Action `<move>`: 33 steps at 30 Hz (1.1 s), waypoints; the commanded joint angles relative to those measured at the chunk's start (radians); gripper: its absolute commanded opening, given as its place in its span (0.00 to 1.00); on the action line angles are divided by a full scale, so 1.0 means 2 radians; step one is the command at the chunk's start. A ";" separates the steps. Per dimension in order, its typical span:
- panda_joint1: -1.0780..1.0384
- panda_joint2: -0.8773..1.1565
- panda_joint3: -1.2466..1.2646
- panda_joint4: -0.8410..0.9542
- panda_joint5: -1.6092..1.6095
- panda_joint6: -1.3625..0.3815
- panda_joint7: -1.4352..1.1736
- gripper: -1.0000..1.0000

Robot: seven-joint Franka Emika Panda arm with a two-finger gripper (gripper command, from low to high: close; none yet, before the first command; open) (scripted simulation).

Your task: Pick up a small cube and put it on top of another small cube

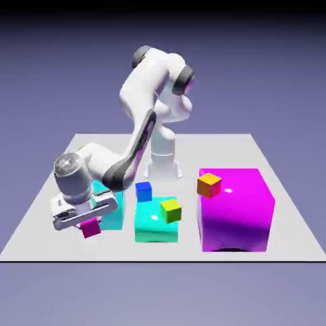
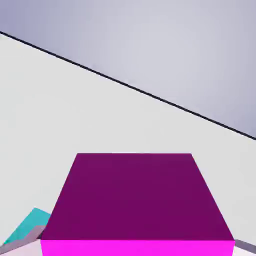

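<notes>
Cube: small plain magenta cube [image 1: 90, 228], at the lower end of the gripper [image 1: 87, 223], toward the exterior view's left.
Place against the tool: directly between the two fingertips [image 2: 245, 246], which show at either side of it in the hand view; its dark upper face and a bright magenta strip fill the lower middle there.
Grip: drawn in on the small plain magenta cube, one finger to each side, with the opening taken up by the cube's width.
Height: whether the held cube touches the table cannot be told.
Cyan block: larger cyan block [image 1: 113, 213], behind the gripper and partly hidden by it in the exterior view; a corner shows at the hand view's lower left.
Turquoise block: larger turquoise block [image 1: 156, 231], right of the cyan one in the exterior view.
Small neighbours: blue cube [image 1: 144, 191] at that block's far edge; yellow-green cube [image 1: 170, 211] overlapping its upper right part in the picture.
Big cube: big magenta cube [image 1: 235, 213], toward the exterior view's right, with a small orange cube [image 1: 209, 185] overlapping its upper left part.
Arm: white Franka Panda arm [image 1: 143, 83], bent over the pale table [image 1: 210, 149].
</notes>
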 commanded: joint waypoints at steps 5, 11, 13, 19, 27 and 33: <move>0.012 -0.091 0.047 -0.078 -0.058 0.024 -0.045 0.00; 0.027 -0.199 0.103 -0.171 -0.127 0.053 -0.100 0.00; 0.027 -0.236 0.117 -0.201 -0.152 0.062 -0.116 0.00; 0.013 -0.344 0.140 -0.289 -0.236 0.087 -0.161 0.00; -0.006 -0.489 0.172 -0.406 -0.348 0.120 -0.221 0.00; -0.020 -0.598 0.195 -0.494 -0.432 0.145 -0.265 0.00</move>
